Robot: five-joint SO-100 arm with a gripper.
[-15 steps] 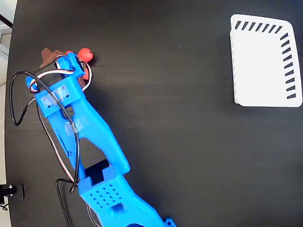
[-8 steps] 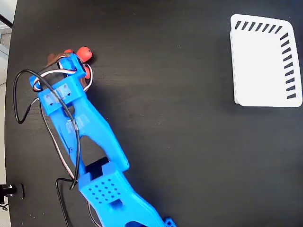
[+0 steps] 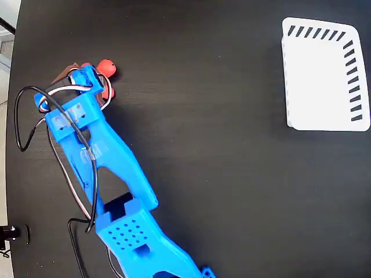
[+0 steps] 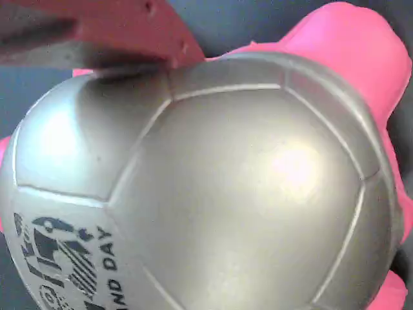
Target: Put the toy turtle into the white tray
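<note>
The toy turtle (image 3: 105,68) sits at the upper left of the black table in the fixed view, with only its red head and a red leg showing beside the blue arm. My gripper (image 3: 81,72) is down over it, shut on the shell. In the wrist view the silvery domed shell (image 4: 213,187) with its dark printed label fills the frame, with red limbs at the edges. A reddish-brown finger (image 4: 116,32) lies against the top of the shell. The other finger is hidden. The white tray (image 3: 319,81) lies far off at the upper right, with nothing in it.
The blue arm (image 3: 110,162) runs from the bottom edge up to the left, with black and white cables (image 3: 26,116) looping beside it. The table's left edge (image 3: 14,69) is close to the turtle. Bare black tabletop (image 3: 220,145) lies between arm and tray.
The brown finger has swung in toward the turtle since a second ago, narrowing the gap. The wrist shifted slightly. The turtle stays in about the same spot.
</note>
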